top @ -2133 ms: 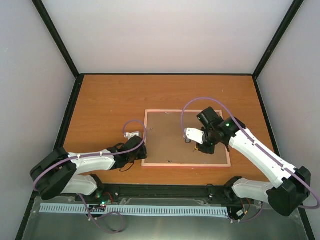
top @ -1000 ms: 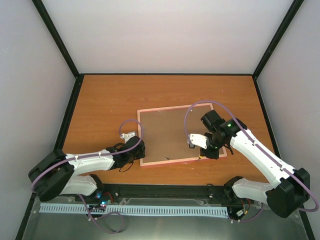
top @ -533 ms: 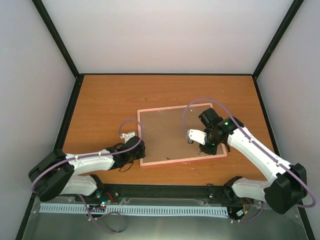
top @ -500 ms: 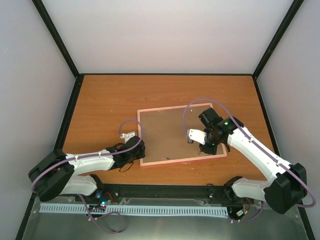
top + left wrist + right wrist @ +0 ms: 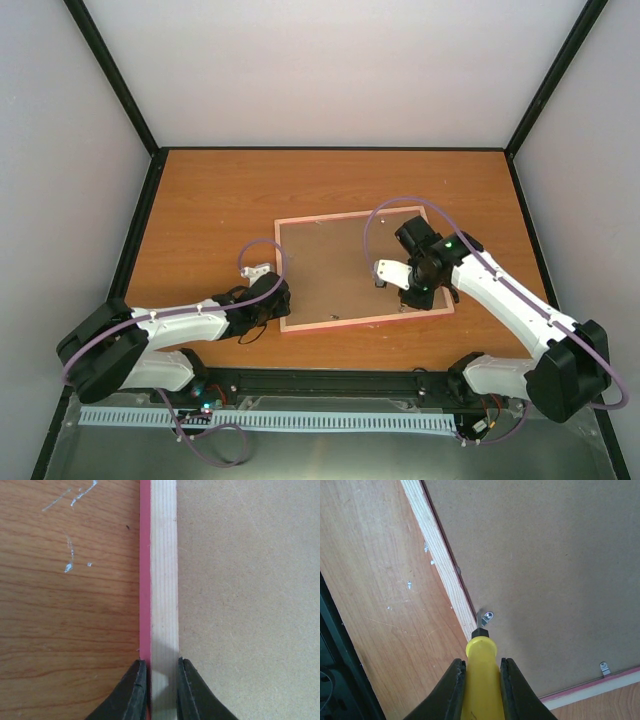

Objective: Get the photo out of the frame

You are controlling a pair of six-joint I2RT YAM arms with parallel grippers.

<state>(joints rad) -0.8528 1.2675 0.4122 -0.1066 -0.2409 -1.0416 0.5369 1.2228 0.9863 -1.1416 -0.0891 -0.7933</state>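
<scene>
The frame (image 5: 330, 322) lies face down on the table, thin pink border outside, brown backing panel (image 5: 325, 270) filling it. The photo is hidden under the panel. My left gripper (image 5: 272, 300) is shut on the frame's left rail near its near corner; in the left wrist view the jaws (image 5: 161, 680) pinch the pink edge and pale wood strip (image 5: 164, 580). My right gripper (image 5: 408, 292) is shut on the yellow-handled screwdriver (image 5: 481, 680), whose tip touches a small metal retaining tab (image 5: 486, 616) beside the frame's rail (image 5: 442, 565).
A second metal tab (image 5: 604, 668) sits on the panel by the adjoining rail. The orange-brown wooden table (image 5: 220, 200) surrounds the frame, boxed by black posts and pale walls. A black rail (image 5: 330, 380) runs along the near edge.
The frame has turned slightly counter-clockwise and shifted left since two seconds ago. Over the last half second my right gripper has crept slightly beside the near rail; the left has held still.
</scene>
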